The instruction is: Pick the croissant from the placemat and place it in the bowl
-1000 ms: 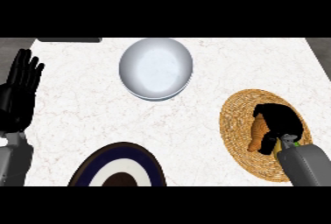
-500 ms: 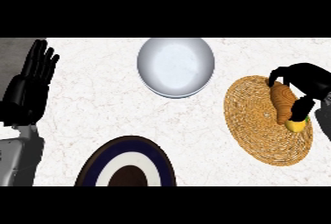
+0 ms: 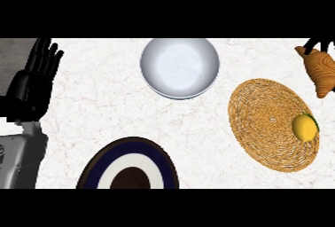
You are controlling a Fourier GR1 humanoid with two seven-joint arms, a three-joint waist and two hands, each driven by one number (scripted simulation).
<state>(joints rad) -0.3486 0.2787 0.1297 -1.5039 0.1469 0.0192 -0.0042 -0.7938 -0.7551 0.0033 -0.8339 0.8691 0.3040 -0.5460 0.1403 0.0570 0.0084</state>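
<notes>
White marbled counter [image 3: 98,111], woven placemat [image 3: 268,128] at right with a lemon [image 3: 305,127] on it, empty bowl [image 3: 179,66] at top centre, dark-rimmed plate [image 3: 104,159] at bottom, left robot hand [image 3: 33,84] resting open at left edge, croissant [image 3: 318,71] off the placemat at upper right – pinched by right robot hand [image 3: 319,44]

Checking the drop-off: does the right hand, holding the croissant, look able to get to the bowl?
Probably yes. The right hand holds the croissant up at the right edge; only bare counter separates it from the bowl.
</notes>
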